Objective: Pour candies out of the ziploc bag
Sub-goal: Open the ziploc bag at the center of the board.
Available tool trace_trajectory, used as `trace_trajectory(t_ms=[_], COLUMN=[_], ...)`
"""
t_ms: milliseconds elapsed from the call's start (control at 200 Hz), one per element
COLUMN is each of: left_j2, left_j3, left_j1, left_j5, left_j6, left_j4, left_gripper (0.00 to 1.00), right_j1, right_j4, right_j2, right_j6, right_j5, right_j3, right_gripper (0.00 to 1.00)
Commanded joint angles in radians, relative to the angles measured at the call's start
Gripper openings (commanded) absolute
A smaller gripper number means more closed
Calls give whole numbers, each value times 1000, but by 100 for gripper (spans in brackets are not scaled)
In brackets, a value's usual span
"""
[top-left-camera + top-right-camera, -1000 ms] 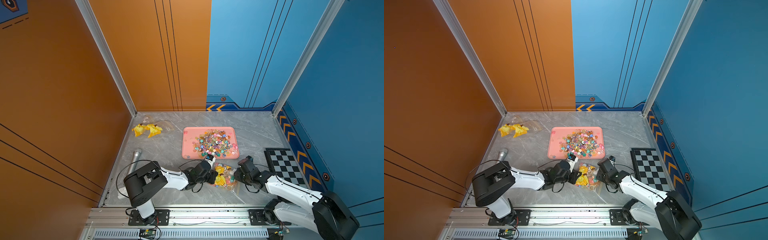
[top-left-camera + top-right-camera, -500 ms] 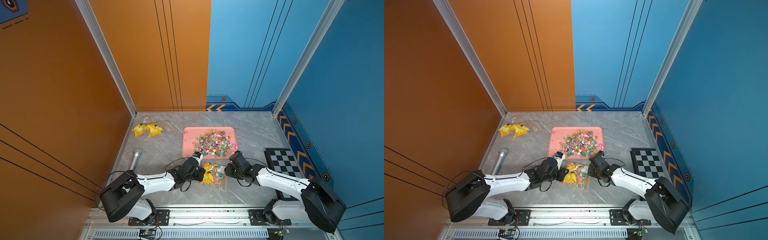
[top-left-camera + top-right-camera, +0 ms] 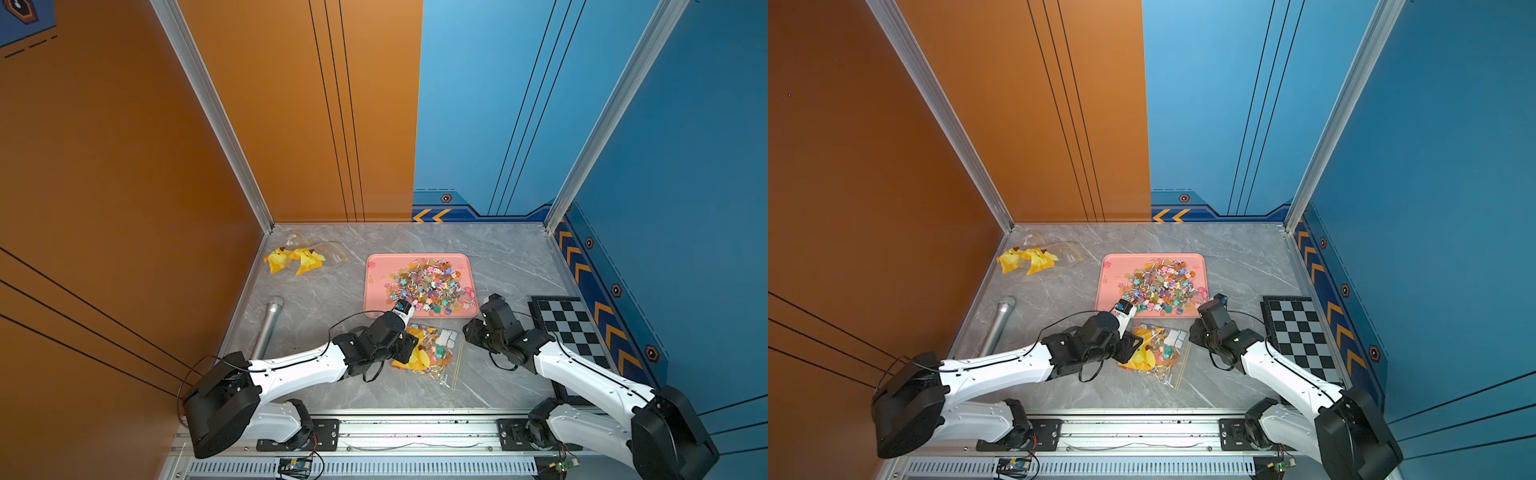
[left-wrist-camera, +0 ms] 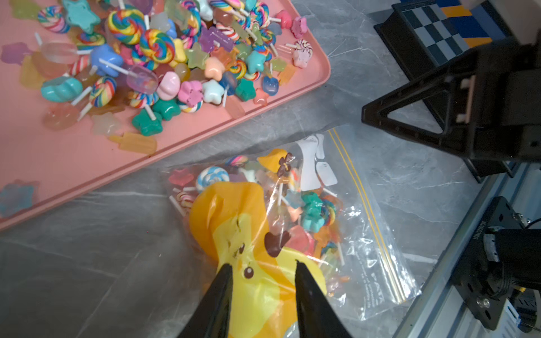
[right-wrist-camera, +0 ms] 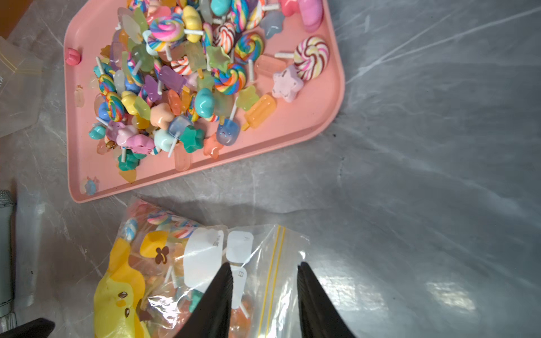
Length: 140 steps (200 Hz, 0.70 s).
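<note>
Left tool (image 4: 262,263) stands part open astride the ziploc bag (image 4: 366,234), gripping nothing; right tool (image 5: 265,263) is likewise apart over its zip end. Most candies (image 4: 158,46) heap the pink tray (image 4: 73,164). Some sit in the bag, flat on the bench (image 4: 87,263) alongside, where I judge I can grip and tip it.

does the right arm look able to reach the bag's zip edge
Probably yes: the right hand hovers open over the zip edge of the ziploc bag, unobstructed; the left hand is at its other end.

The ziploc bag (image 4: 366,248) is clear crinkled plastic, the tray (image 4: 58,164) smooth matt.
</note>
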Motion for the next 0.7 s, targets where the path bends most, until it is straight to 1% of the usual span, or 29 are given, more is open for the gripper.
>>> trace_trajectory(t_ms=[0,115,175,260,465,496,521,696], left_j2=[57,127,166,226,366,386,402,543], left_j3=[49,105,145,205,341,346,390,532], left_j1=[-29,-66,-91,-139,-219,-231,-242,-292], left_j5=[-26,-16,-14,-18,-35,-40,-45,-85], left_j6=[14,6,22,51,74,77,80,102], left_j4=[-27,-12,-15,-23,-87,-93,-101,-198], left_gripper=[38,38,39,44,53,54,54,55], right_j1=[-16,-56,-77,-91,-125,-132,-140,-176], right_j4=[-56,-69,-71,-84,-128,-135,-140,-159], right_j2=[-24,-39,-53,-76,-158,-171,-182,-242], right_j6=[-32,-39,-36,-32,-26,-25,-24,-19], right_j5=[-20,-33,-40,-35,-10,-9,-10,-18], right_j3=[-35,-65,-81,-93,-112,-115,-117,-130], right_gripper=[39,39,39,41,44,44,44,45])
